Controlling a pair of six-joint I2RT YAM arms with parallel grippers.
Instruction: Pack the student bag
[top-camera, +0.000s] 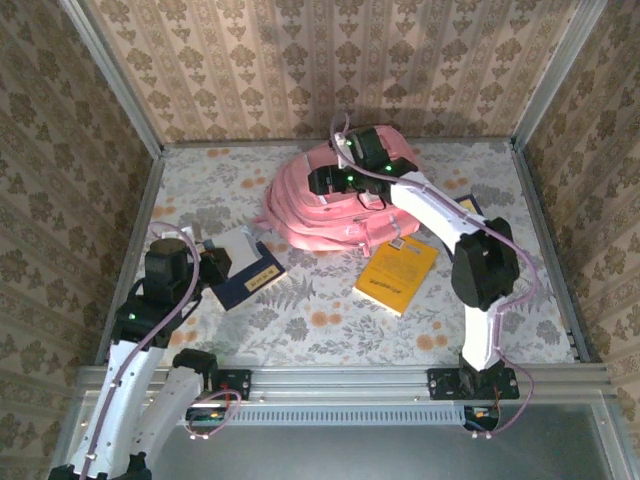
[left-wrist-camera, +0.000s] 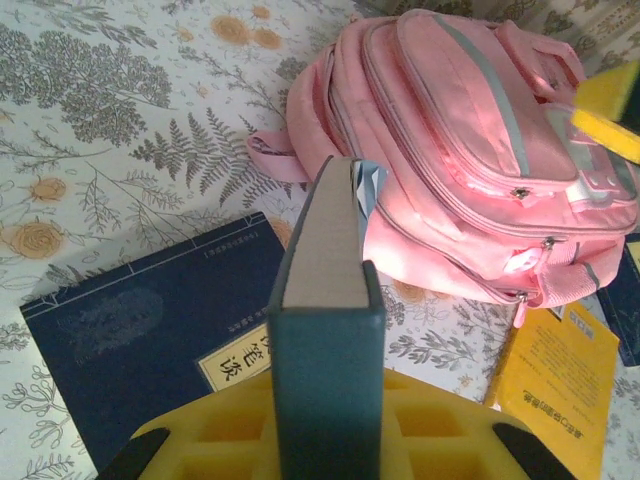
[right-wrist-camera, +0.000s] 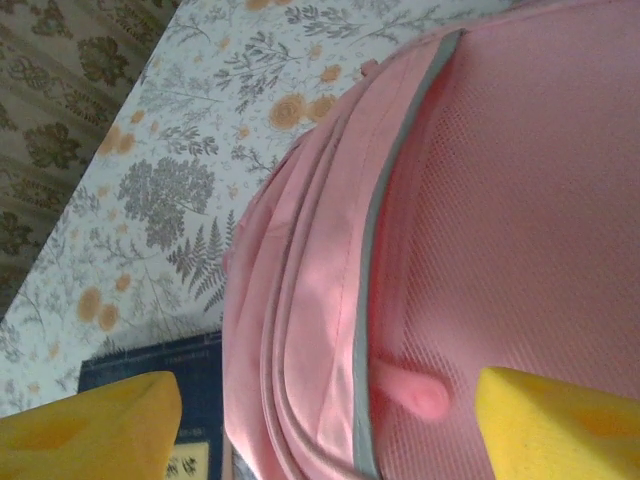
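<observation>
Bag (top-camera: 300, 215): lies front pockets up at the far centre of the table (top-camera: 300, 330). Its long axis appears to run roughly 9 to 3 o'clock in the top view.
Left gripper (left-wrist-camera: 325, 435): clamped on a teal book (left-wrist-camera: 325, 300), which stands on edge between the jaws, spine toward the wrist camera.
Key relation: the bag lies at 2 o'clock from the left gripper, well apart from it, with bare table between them.
Right gripper (right-wrist-camera: 325, 405): jaws wide and holding nothing. It hangs directly over the bag, astride a pink pull tab (right-wrist-camera: 412, 392), and is the nearer arm.
Zips: the front-pocket zips look closed in the left wrist view. Whether the main compartment is open cannot be told.
Navy book (left-wrist-camera: 130, 345): flat on the table under the left gripper.
Yellow book (top-camera: 398, 275): flat at 5 o'clock of the bag, just beside it.
Obstruction: the right arm crosses the bag's right half, so the held book would probably have to enter from the 8 o'clock side.
</observation>
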